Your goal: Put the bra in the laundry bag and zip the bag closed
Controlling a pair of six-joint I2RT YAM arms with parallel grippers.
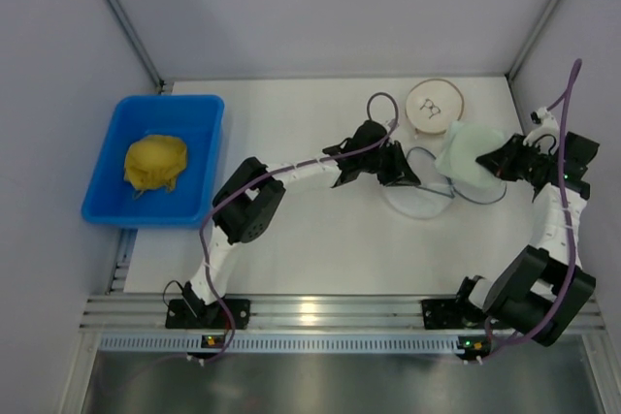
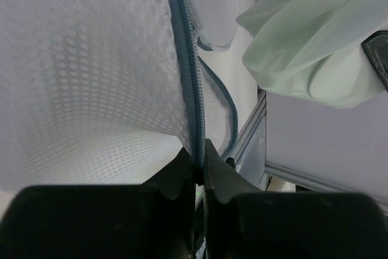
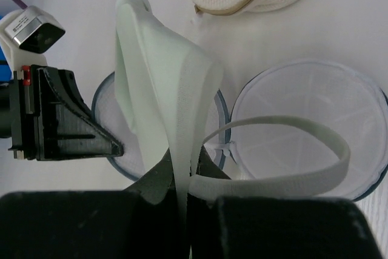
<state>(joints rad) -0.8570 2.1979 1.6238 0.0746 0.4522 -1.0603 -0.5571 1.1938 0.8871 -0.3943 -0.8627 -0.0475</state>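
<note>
The laundry bag (image 1: 419, 201) lies open at centre right, its white mesh (image 2: 91, 77) lifted at one side. My left gripper (image 1: 406, 177) is shut on its dark zipper rim (image 2: 195, 119). The pale mint-green bra (image 1: 466, 154) hangs above the bag's right side, held by my right gripper (image 1: 495, 164), which is shut on its fabric (image 3: 163, 71). A strap (image 3: 291, 162) loops out to the right over the fingers. In the right wrist view the bag's two round halves (image 3: 315, 125) lie below the bra, with my left gripper (image 3: 118, 148) at the left half's edge.
A white disc with a tan rim (image 1: 435, 107) lies just behind the bag. A blue bin (image 1: 112, 186) at the far left holds a yellow cloth lump (image 1: 155, 162). Grey walls close in the table at the back and both sides.
</note>
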